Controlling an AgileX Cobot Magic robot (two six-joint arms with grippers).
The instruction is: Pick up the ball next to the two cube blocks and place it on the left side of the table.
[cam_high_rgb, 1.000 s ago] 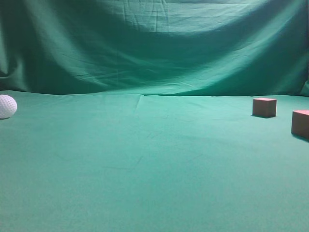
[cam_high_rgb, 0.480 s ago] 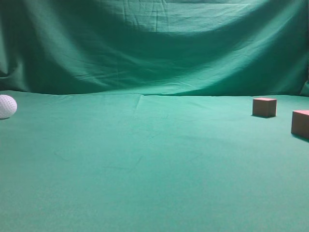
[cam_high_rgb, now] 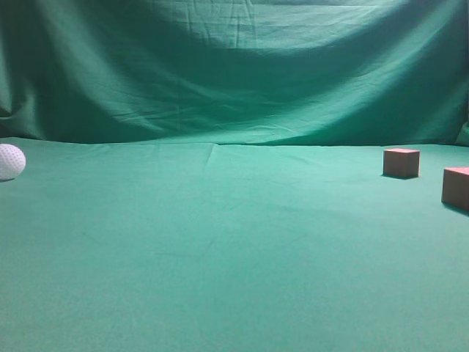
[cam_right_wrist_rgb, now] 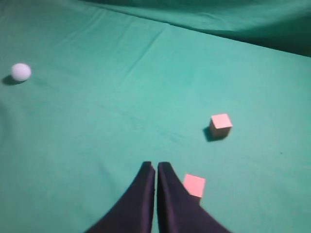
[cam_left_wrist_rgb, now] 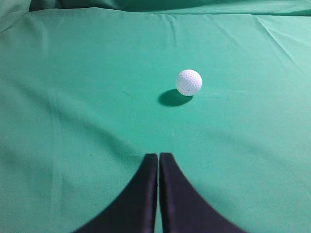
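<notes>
While wrinkled green cloth covers the surface (cam_high_rgb: 220, 249) and hangs as a backdrop (cam_high_rgb: 234, 66), the ball (cam_high_rgb: 10, 161) — white, round, dimpled — rests at nine o'clock in the exterior view, well apart from the two cube blocks (cam_high_rgb: 401, 162), matte reddish-brown, at three o'clock. Both smooth black pincers are clenched and empty: the left pincer (cam_left_wrist_rgb: 159, 158) sits near the ball at its one o'clock; the right pincer (cam_right_wrist_rgb: 156, 167) is high above the table, well away from the nearer cube.

The light was soft and a bit dim. The ball (cam_left_wrist_rgb: 188, 82) left a dark shadow on its left. The right wrist view looked blurry.
</notes>
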